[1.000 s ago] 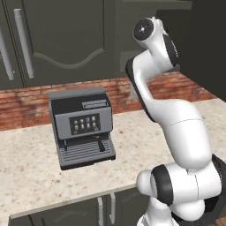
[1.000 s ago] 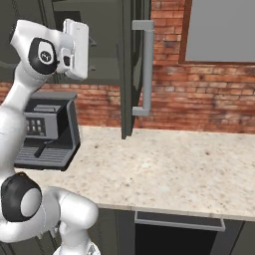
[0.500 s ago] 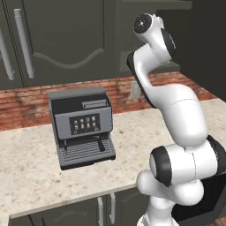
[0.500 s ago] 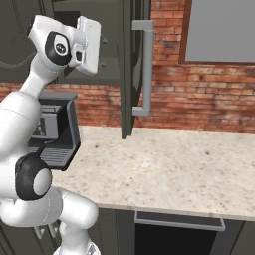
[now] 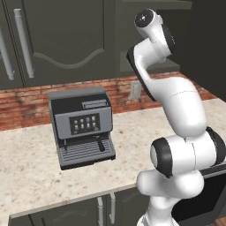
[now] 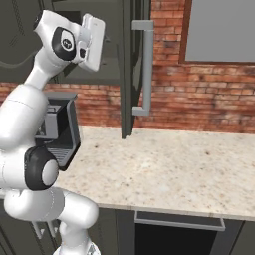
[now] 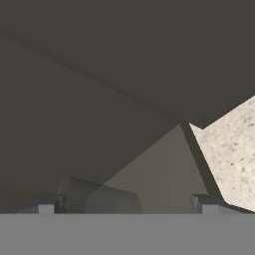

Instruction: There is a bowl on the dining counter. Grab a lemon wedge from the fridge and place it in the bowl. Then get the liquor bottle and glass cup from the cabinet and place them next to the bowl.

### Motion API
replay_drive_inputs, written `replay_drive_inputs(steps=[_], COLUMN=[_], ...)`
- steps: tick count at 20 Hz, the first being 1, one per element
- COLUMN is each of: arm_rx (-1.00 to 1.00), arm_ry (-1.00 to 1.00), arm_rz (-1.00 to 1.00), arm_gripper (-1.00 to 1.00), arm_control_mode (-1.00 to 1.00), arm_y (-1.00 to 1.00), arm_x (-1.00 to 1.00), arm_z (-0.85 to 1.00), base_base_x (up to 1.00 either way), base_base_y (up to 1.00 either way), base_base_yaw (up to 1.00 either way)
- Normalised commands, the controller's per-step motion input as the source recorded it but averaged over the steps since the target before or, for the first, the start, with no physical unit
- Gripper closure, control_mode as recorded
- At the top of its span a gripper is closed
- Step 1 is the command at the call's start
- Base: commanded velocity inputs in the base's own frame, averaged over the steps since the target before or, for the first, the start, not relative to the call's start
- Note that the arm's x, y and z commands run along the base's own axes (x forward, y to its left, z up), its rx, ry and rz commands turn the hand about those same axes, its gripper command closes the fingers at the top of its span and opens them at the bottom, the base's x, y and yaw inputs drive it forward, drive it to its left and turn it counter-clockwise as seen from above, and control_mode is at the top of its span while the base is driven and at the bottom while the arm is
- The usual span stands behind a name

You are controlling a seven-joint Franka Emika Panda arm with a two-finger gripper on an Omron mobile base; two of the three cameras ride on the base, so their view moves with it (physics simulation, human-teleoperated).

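The robot arm rears up from its base in front of the wall table [image 6: 164, 169], its hand raised level with the dark upper cabinets, in what looks like the cabinet stage of the job: fetching the liquor bottle and the glass cup. A cabinet door [image 6: 130, 64] with a long bar handle [image 6: 145, 67] stands swung open, edge-on in the right base view, just beside the raised hand. The claw [image 7: 127, 204] is spread wide and grips nothing; its two small dark fingertips [image 7: 46, 203] stand well apart at the bottom of the hand view, looking at a dark panel of the cabinet, with a slice of speckled table top off to one side. A coffee machine [image 5: 81, 126] sits on the table against the red brick wall [image 6: 199, 104], to the left of the arm. Neither the bottle nor the cup can be made out, and the cabinet's inside is too dark to tell what it holds; the bowl, the lemon wedge and the dining counter lie outside these pictures, so the fridge step cannot be judged from here. The next move probably calls for turning the hand toward the cabinet opening past the door's edge, finding the bottle or cup on a shelf, and lining the open claw around it without clipping the door.
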Motion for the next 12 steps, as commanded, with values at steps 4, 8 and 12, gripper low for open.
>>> replay_drive_inputs(steps=[4, 8, 12], arm_rx=[0.04, 0.0, 0.0], arm_ry=[-0.08, -0.11, -0.08], arm_rz=[0.0, 0.0, 0.0], arm_gripper=[-1.0, -1.0, -1.0], arm_control_mode=[-1.0, -1.0, -1.0], arm_y=[0.0, 0.0, 0.0], arm_x=[0.32, 0.36, 0.36], arm_z=[-0.01, -0.09, -0.19], base_base_x=[0.0, 0.0, 0.0], base_base_y=[0.0, 0.0, 0.0], base_base_yaw=[0.0, 0.0, 0.0])
